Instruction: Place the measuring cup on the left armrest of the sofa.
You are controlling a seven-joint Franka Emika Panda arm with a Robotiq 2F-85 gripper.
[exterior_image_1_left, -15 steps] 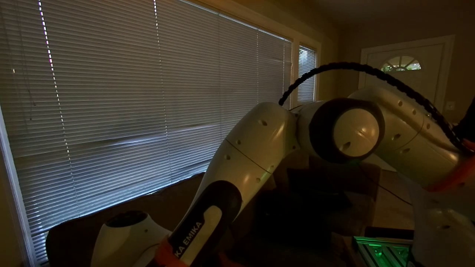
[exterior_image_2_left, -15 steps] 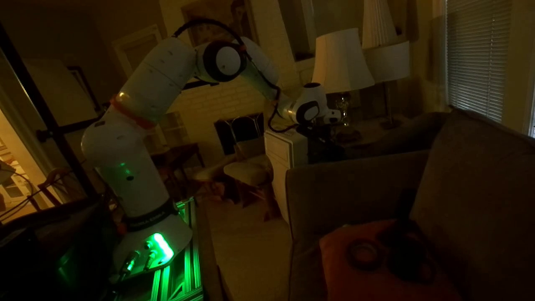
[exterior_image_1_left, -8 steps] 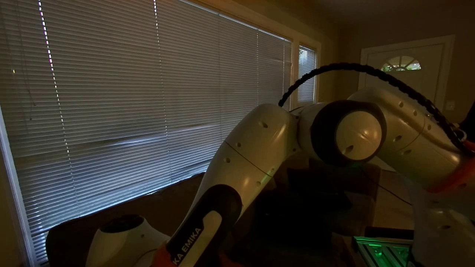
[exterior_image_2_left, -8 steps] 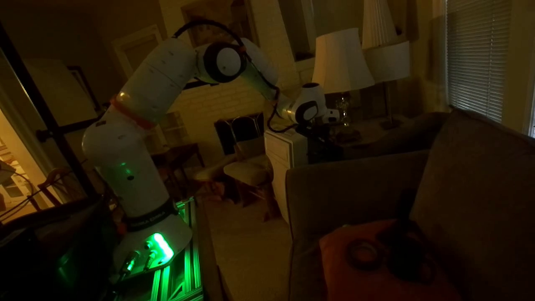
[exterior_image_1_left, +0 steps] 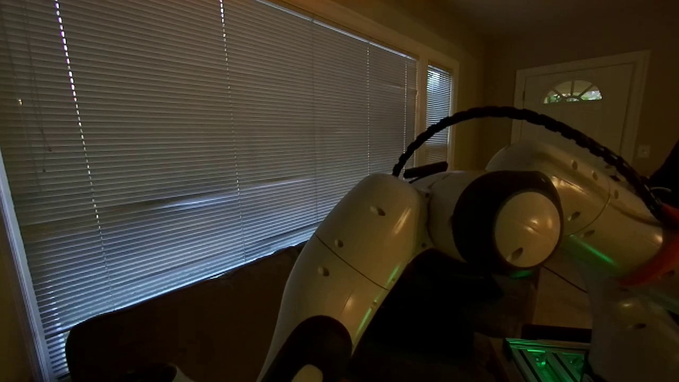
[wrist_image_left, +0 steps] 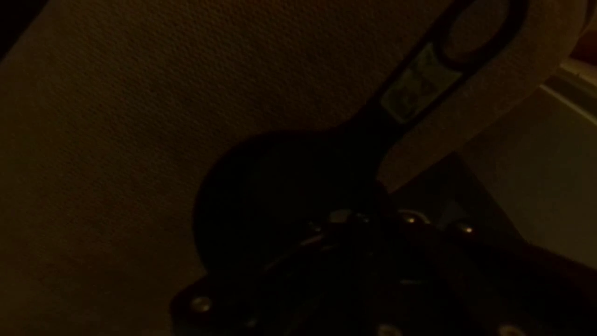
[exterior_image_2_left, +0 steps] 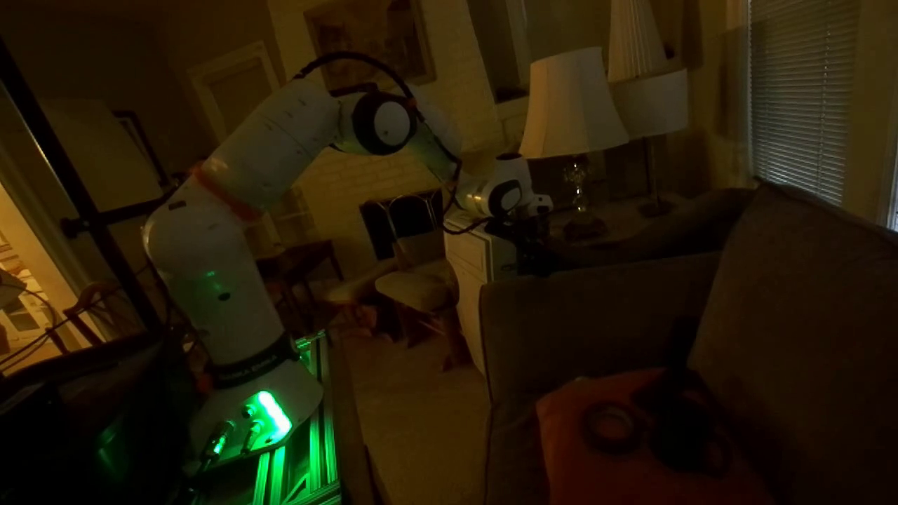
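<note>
At the gripper (wrist_image_left: 368,221), measuring cup (wrist_image_left: 284,182)

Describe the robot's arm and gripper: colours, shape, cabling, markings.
The arm is whitish with rounded segments, a dark joint collar and an orange-red ring. A black ribbed cable runs outside it. The base carries a green light and a black band, its lettering hard to read. The gripper looks black, with shiny studs.

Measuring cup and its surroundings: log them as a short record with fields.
measuring cup: dark, round, handle ending in a ring
gripper: at the cup's edge; too dark to tell whether shut
left armrest: brown fabric, behind the cup in the wrist view; contact unclear
sofa: brown, orange item on it
lamp: white-shaded
lighting: dim
</note>
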